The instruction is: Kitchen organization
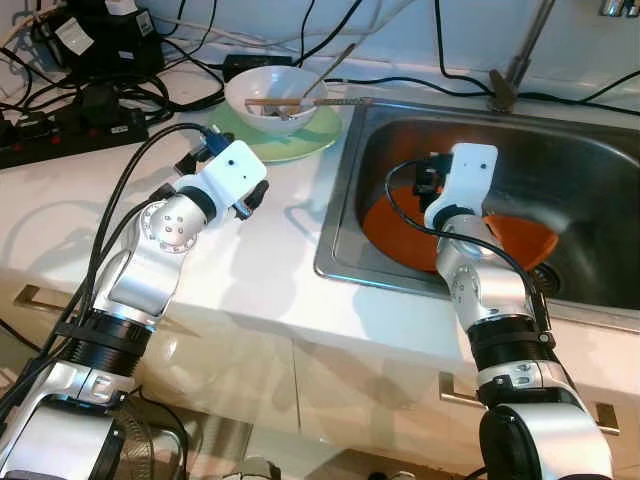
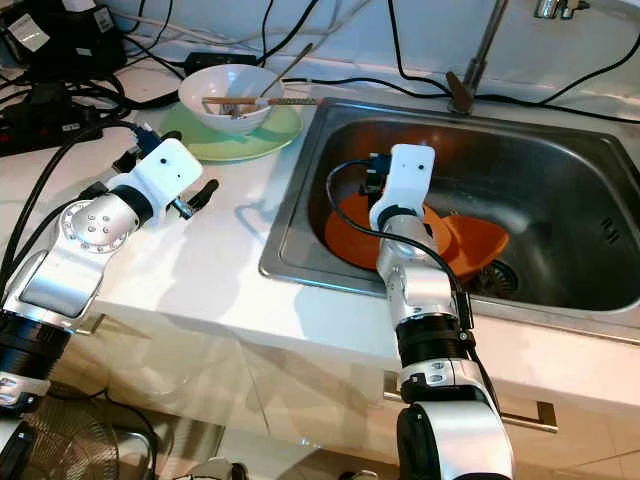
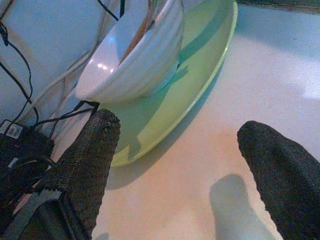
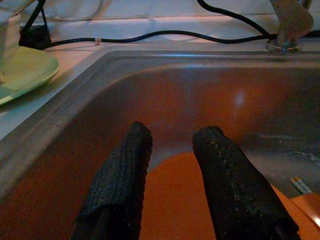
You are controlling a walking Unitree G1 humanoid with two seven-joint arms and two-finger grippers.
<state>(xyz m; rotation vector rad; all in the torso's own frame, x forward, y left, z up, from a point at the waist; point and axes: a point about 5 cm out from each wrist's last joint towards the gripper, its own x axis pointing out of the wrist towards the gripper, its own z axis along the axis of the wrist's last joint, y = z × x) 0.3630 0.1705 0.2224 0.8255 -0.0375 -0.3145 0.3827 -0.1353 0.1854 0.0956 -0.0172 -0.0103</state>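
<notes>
A white bowl (image 1: 275,92) holding chopsticks and a spoon sits on a pale green plate (image 1: 300,140) on the white counter, left of the sink. My left gripper (image 3: 177,125) hovers low over the counter just short of the plate's near rim, open, with nothing between its fingers (image 3: 90,155). Inside the steel sink (image 1: 338,210) lie an orange plate (image 1: 395,232) and an orange bowl (image 1: 522,240). My right gripper (image 4: 174,132) is held nearly level over the sink above the orange plate, its fingers (image 4: 222,180) a narrow gap apart and holding nothing.
A black power strip (image 1: 60,140) and tangled cables crowd the counter's back left. The faucet base (image 1: 503,95) stands behind the sink, with a black cable running along the back edge. Bare white counter lies between the plate and the front edge.
</notes>
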